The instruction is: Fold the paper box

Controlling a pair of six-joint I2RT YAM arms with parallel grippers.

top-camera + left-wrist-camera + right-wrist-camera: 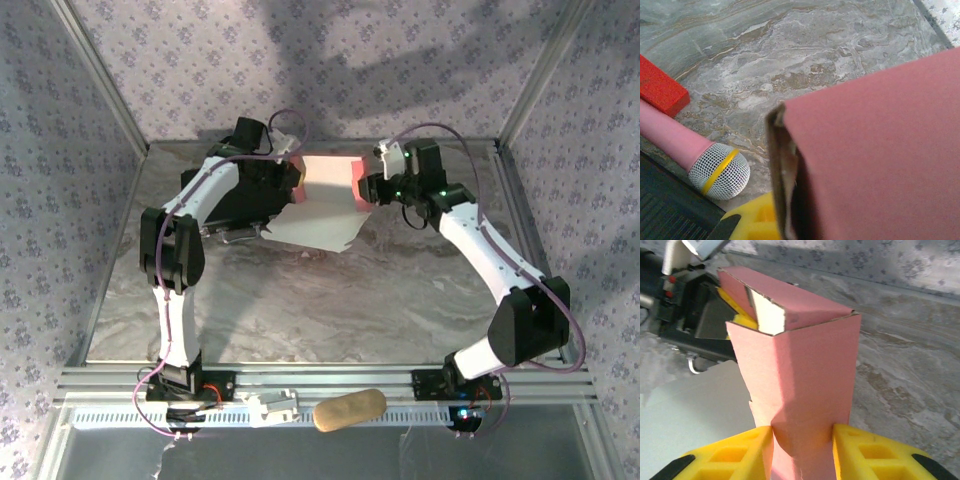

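Note:
The pink paper box [328,180] hangs above the table between both arms, partly folded into a rectangular tube. My right gripper [368,185] is part open around its near end; in the right wrist view the yellow fingers [735,455] are on either side of the box [800,370]. The far end is open, with a pale inner flap [767,315] showing. My left gripper [292,185] holds the opposite end. In the left wrist view the box [875,150] covers most of the frame, its open edge runs down beside one yellow finger [752,220], and the other finger is hidden.
A white panel of the box hangs over the marble table [300,300]. A pink microphone [720,170] with a mesh head, a red block [660,90] and a black box [670,210] lie near the left gripper. A beige oval object [350,409] rests on the front rail.

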